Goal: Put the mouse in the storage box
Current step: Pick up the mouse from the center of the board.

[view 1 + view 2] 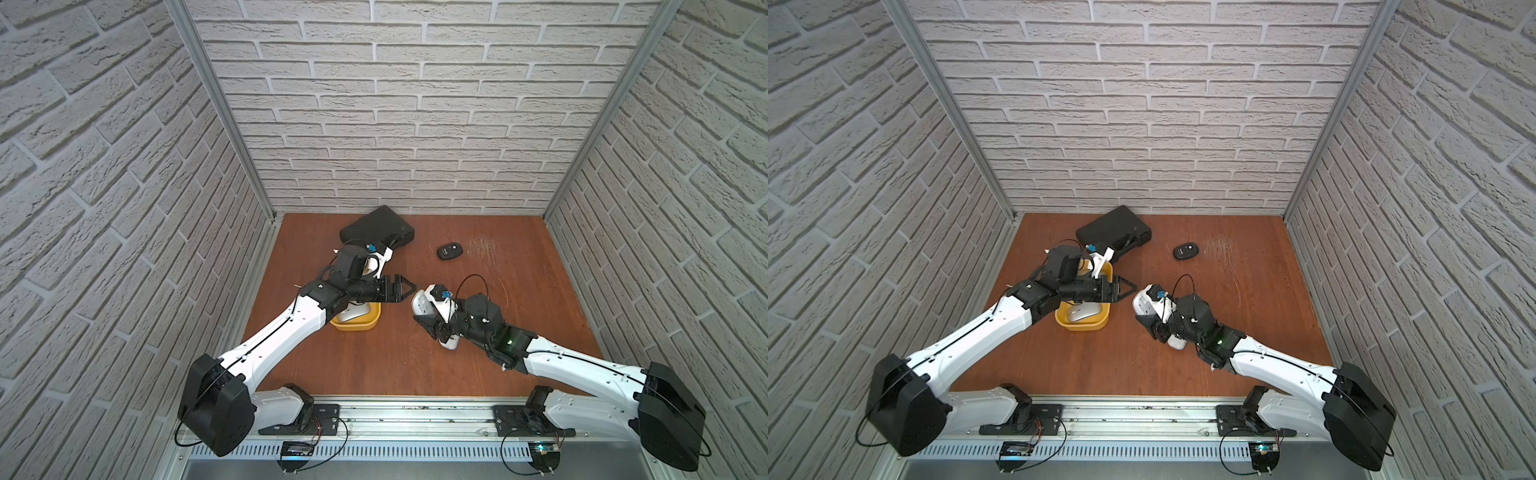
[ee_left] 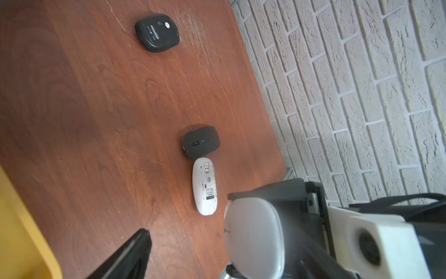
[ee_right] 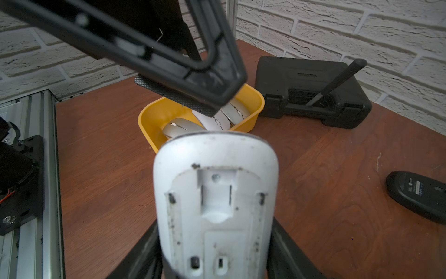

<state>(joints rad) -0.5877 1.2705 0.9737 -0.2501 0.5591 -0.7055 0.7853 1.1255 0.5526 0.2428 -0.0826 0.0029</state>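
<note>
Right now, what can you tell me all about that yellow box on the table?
The storage box is a yellow plastic tub with rounded corners, low walls and no lid. It sits flat on the brown table, near a black case. Inside lie two silver mice and a white mouse. The left arm hangs over it, hiding part.

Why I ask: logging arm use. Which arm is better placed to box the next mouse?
Left, probably: the right gripper holds a white mouse out to the left gripper, which is empty and nearer the yellow box.
</note>
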